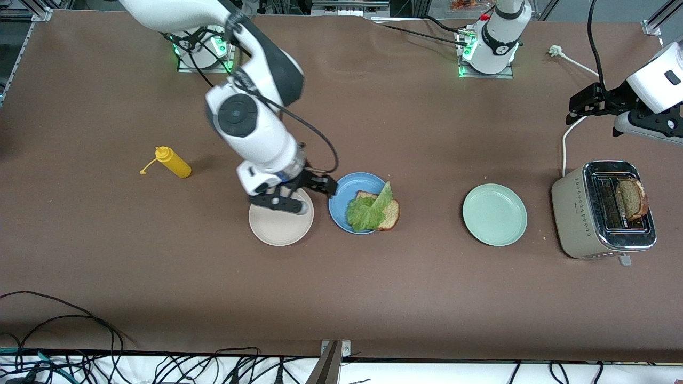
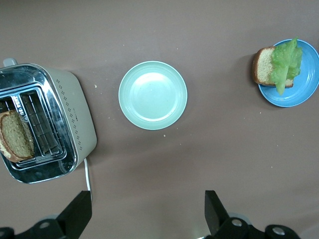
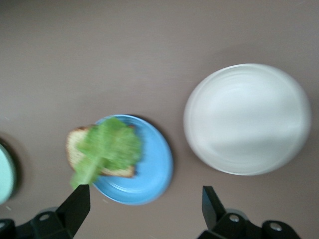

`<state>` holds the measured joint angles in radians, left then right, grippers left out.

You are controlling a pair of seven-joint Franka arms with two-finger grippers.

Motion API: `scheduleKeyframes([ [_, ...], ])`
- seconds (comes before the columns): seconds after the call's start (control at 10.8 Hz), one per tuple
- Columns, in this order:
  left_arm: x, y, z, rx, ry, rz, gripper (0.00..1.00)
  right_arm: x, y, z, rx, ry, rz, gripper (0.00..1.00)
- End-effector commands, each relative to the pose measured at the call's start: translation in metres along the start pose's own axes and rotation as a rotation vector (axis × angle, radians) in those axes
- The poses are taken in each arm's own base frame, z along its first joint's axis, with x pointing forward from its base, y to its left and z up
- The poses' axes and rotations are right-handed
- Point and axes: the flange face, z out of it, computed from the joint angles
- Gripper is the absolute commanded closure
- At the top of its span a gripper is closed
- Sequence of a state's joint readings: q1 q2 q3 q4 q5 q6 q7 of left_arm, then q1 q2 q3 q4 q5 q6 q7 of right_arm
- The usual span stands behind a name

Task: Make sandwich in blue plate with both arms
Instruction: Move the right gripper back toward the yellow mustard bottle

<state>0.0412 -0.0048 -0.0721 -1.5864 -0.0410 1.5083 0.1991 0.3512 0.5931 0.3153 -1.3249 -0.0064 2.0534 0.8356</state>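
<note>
Bread slice [image 1: 387,212] topped with lettuce [image 1: 368,210] sits on the blue plate [image 1: 344,205], overhanging its rim. Right gripper [image 1: 301,194], fingers spread and empty, hovers above the beige plate [image 1: 280,226]; left gripper [image 1: 587,104], fingers spread, waits above the table [image 1: 341,293] near the toaster [image 1: 603,210].

matte blue plate [image 1: 347,205], shiny metal-topped toaster [image 1: 603,213]

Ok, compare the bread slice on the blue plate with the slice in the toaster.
The bread slice on the blue plate lies flat; the slice in the toaster stands on edge in a slot. The plate slice carries a lettuce leaf and overhangs the blue plate; the toaster slice is bare. Both are brown-crusted.
</note>
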Motion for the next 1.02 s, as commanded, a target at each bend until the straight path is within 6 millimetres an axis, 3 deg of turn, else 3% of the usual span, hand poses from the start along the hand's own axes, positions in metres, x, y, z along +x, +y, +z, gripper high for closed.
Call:
scheduleKeyframes([
  [0.0, 0.0, 0.0, -0.005, 0.009, -0.007, -0.006, 0.0, 0.031, 0.094, -0.076, -0.1, -0.085, -0.178, 0.01],
  [0.37, -0.001, -0.01, -0.002, 0.005, -0.012, -0.026, 0.0, 0.081, 0.228, -0.147, -0.084, -0.18, -0.342, 0.01],
  [0.65, 0.002, -0.034, 0.013, -0.006, -0.037, -0.065, 0.0, 0.104, 0.314, -0.178, -0.03, -0.199, -0.48, 0.02],
  [0.93, -0.009, -0.071, 0.006, -0.008, -0.019, -0.12, 0.0, 0.122, 0.42, -0.183, 0.112, -0.193, -0.633, 0.02],
])
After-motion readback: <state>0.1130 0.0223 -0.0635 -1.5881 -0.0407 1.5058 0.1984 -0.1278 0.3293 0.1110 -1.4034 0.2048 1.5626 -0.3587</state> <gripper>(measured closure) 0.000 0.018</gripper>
